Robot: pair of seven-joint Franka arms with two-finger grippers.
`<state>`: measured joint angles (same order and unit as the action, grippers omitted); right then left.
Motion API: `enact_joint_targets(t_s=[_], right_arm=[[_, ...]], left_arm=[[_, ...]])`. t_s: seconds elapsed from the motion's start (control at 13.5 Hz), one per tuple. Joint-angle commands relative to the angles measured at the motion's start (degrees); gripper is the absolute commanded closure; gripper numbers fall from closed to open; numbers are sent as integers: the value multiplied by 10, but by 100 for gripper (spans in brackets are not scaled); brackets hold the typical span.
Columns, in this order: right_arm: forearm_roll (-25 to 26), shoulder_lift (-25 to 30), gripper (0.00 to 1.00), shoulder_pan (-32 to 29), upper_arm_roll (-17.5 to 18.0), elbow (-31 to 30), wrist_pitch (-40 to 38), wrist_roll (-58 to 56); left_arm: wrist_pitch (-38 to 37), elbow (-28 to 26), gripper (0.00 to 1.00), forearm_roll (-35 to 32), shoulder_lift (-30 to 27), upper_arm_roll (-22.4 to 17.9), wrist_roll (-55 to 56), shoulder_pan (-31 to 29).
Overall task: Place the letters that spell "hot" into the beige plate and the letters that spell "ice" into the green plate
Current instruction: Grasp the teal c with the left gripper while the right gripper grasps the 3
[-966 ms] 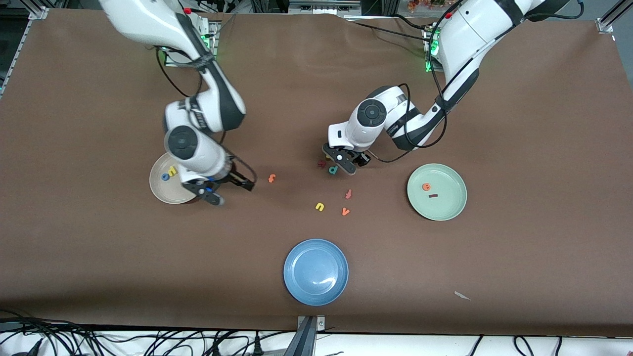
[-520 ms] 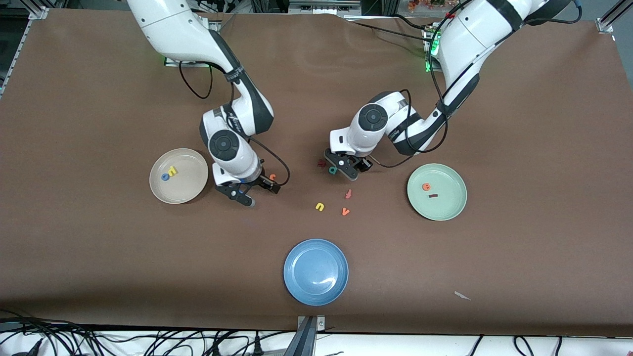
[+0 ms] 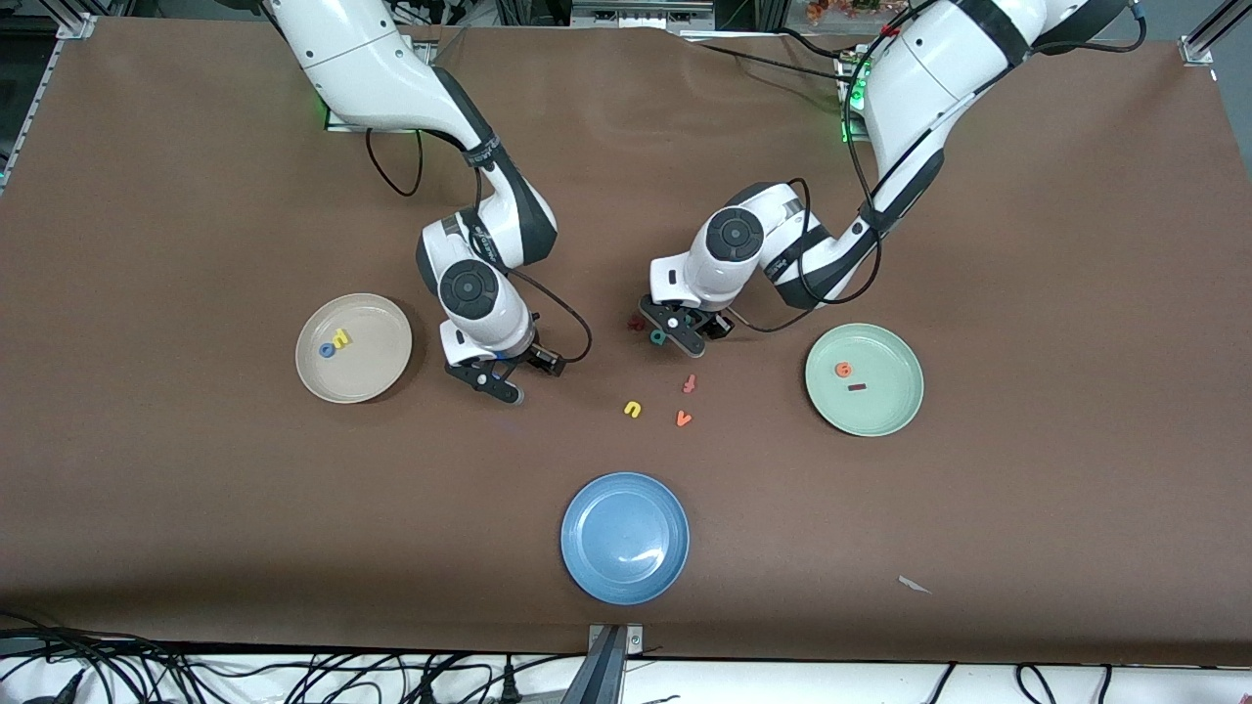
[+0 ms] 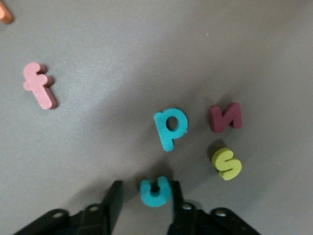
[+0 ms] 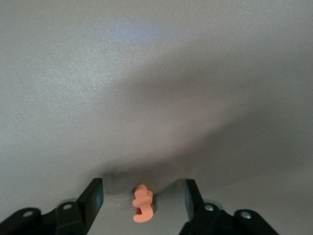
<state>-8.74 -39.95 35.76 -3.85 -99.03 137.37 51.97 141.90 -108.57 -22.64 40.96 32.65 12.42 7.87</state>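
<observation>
Both arms are down at the surface (image 3: 1027, 244). Left gripper (image 4: 142, 203): jaws straddle the teal c (image 4: 154, 192), one already touching it, not yet gripped. Right gripper (image 5: 143, 198): jaws wide around the orange t (image 5: 142, 202), clear gaps each side. Beige plate (image 3: 377, 376) holds the yellow h (image 3: 340, 338) and blue o (image 3: 326, 350); green plate (image 3: 895, 411) holds the e (image 3: 842, 370) and i (image 3: 858, 387). Risks: the uneven left jaws may push the c aside, toward the teal p (image 4: 170, 127) just beside it; the t may tip or slip.
</observation>
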Motion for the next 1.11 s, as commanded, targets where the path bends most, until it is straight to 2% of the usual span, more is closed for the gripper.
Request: enact_joint_targets(t_s=[0.0,0.15,0.37,0.52,0.74,1.04], right_arm=[[-9,-9,33,9,-5,10,-1,4],[-9,-9,40,9,-5,9,-3,4],[-9,-8,40,13,-5,9,-5,14],[-9,-8,41,17,-5,9,-5,15],[-9,-8,42,17,-5,9,-5,17],[-9,-8,83,17,-5,7,-5,16]], left_arm=[[0,10,100,-23,8,-5,25,9],[-3,10,100,-23,-2,-4,24,2],[-19,16,100,-23,-28,-2,19,-15],[-58,34,100,-24,-37,-2,16,-30],[-112,70,100,-24,-38,-4,-75,-70],[-124,72,100,-24,-38,-4,-251,-149]])
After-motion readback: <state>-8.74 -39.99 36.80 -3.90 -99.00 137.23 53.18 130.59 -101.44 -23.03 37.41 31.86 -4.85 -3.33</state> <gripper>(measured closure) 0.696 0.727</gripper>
